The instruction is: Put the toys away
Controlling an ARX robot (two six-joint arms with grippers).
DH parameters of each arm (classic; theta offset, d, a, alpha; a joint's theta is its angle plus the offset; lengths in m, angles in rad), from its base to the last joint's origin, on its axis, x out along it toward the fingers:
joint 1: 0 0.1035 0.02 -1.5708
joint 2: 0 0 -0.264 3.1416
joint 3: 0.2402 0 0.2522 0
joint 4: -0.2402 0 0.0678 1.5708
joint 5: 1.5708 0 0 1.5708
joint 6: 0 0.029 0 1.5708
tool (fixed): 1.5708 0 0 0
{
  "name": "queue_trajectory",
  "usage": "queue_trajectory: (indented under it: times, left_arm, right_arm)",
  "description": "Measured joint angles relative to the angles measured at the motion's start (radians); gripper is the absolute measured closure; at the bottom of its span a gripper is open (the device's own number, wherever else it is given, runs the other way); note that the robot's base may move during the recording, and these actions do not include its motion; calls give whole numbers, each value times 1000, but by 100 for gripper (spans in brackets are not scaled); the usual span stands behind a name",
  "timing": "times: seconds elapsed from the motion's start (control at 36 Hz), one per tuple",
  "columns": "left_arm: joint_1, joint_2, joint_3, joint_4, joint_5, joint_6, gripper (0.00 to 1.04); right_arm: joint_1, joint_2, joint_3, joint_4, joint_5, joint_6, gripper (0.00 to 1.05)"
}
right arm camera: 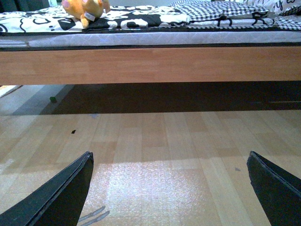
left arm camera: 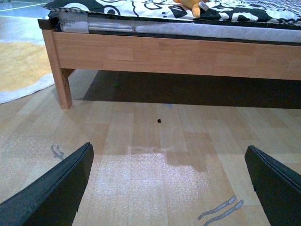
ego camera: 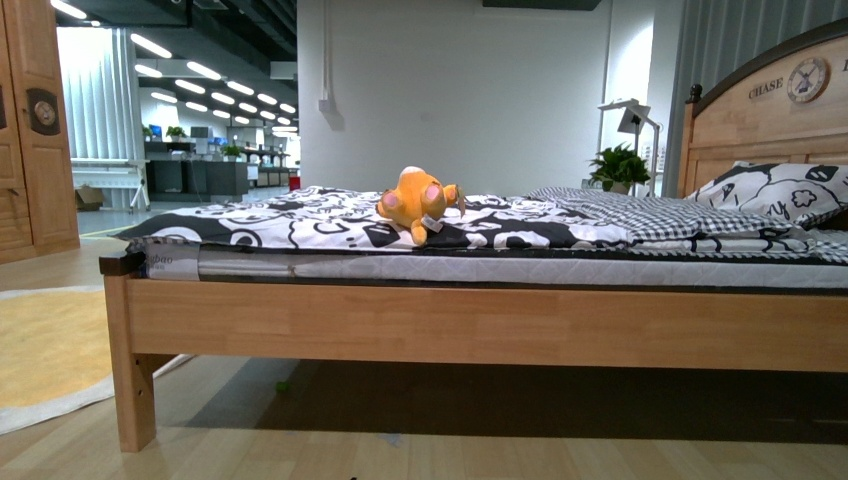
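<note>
Well, the bed's side rail (ego camera: pixel 480 325) stands between you and the plush toy (ego camera: pixel 418 200), at 12 o'clock on the quilt (ego camera: pixel 300 215). Your left gripper (left arm camera: pixel 168 146) and right gripper (right arm camera: pixel 169 153) hang low, jaws spread, empty; reaching flat, you risk clipping that rail or nudging the toy away.

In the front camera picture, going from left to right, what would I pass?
Brown wooden wardrobe → light wooden bed leg → small orange-yellow plush animal with pink patches → green potted plant → black-and-white patterned pillow.
</note>
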State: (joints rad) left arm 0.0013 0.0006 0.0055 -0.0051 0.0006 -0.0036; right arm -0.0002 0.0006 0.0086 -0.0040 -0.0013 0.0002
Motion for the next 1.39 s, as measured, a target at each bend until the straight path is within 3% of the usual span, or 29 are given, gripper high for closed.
queue_trajectory:
  times: [1.39]
  left_arm:
    - [0,-1,0,0,0,0,6]
  right_arm:
    - [0,-1,0,0,0,0,6]
